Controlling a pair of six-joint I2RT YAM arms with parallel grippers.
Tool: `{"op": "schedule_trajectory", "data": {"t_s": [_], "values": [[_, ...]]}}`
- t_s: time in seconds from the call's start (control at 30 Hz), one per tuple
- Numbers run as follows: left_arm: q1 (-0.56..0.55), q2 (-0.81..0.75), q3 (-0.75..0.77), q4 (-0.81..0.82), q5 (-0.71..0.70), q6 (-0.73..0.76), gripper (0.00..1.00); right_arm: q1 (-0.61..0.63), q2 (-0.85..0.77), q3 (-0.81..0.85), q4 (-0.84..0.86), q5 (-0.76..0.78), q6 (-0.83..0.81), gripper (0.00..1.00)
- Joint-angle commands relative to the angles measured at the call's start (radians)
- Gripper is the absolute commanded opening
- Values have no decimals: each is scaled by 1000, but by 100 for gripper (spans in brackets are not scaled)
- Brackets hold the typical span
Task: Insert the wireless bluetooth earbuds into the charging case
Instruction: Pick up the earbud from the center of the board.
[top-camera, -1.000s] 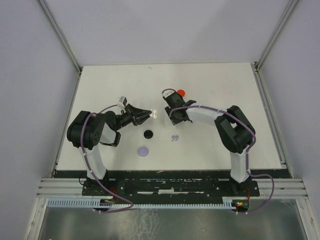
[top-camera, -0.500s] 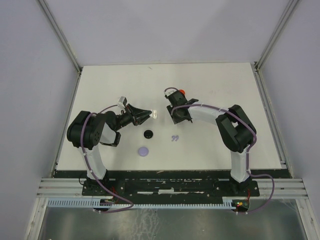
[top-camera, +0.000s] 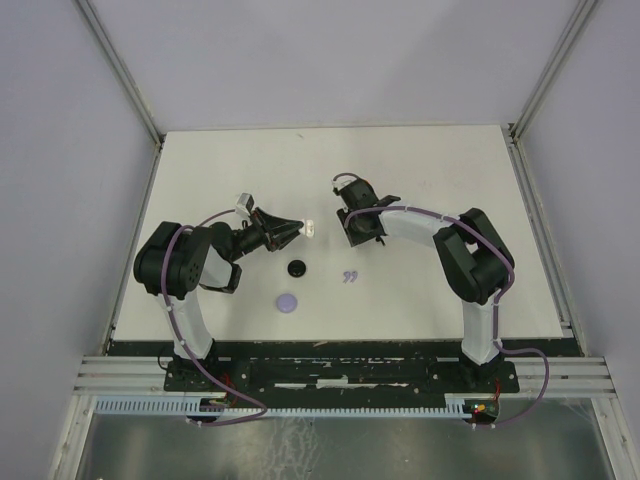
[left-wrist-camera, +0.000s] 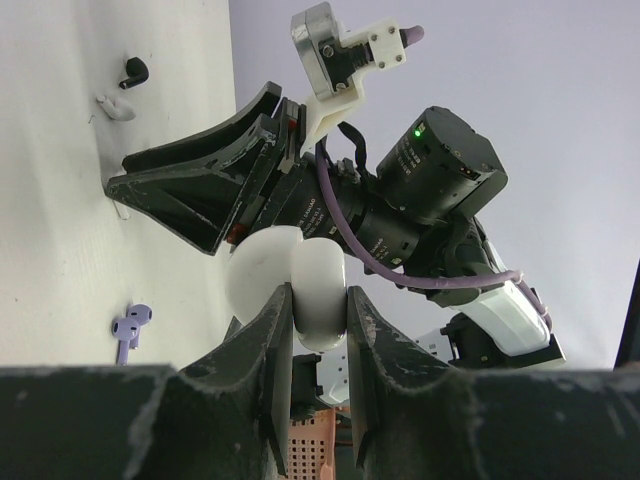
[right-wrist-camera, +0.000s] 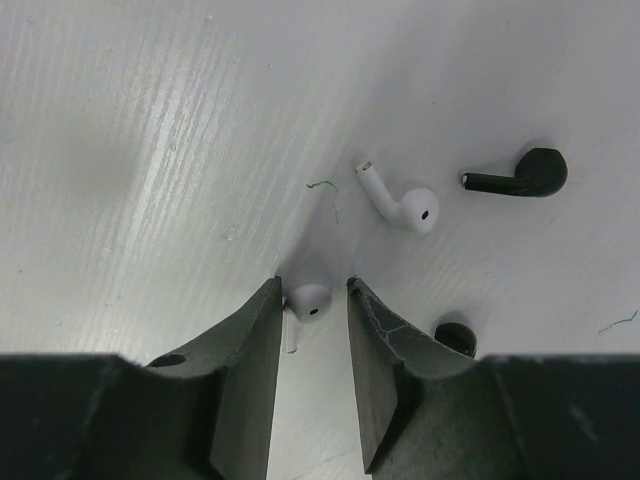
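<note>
Off the white table (top-camera: 440, 180), clamped tight in the left gripper (left-wrist-camera: 318, 300): white charging case (left-wrist-camera: 290, 275). Down at the surface, right gripper (right-wrist-camera: 311, 288), fingers narrowly parted, straddling one white earbud (right-wrist-camera: 308, 301) without visibly touching it. Stem aimed back toward the wrist, along the gap. Just beyond: second white earbud (right-wrist-camera: 405, 205), black earbud (right-wrist-camera: 522, 174).

Soft, even overhead light leaves the matte white tabletop (top-camera: 400, 300) bright, with faint diffuse shadows. In the right wrist view a pale sheen streaks its ribbed surface, and the dark plastic fingers (right-wrist-camera: 240, 390) at the bottom edge look slightly blurred.
</note>
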Motion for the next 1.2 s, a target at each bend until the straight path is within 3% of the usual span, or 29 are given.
{"op": "schedule_trajectory", "data": {"t_s": [0.0,0.43,0.73,1.17], "values": [[5,-26,4,204,17,-22,3,-11,-32,4,-19,-21,13,40],[5,-23,4,205,19,-22,3,-19,-28,4,-26,-42,16,30],[5,-23,2,205,24,-24,3,-19,-61,0,-5,-36,10,18],[5,-20,-1,203,33,-37,3,-19,-303,-170,273,-25,22,7]]}}
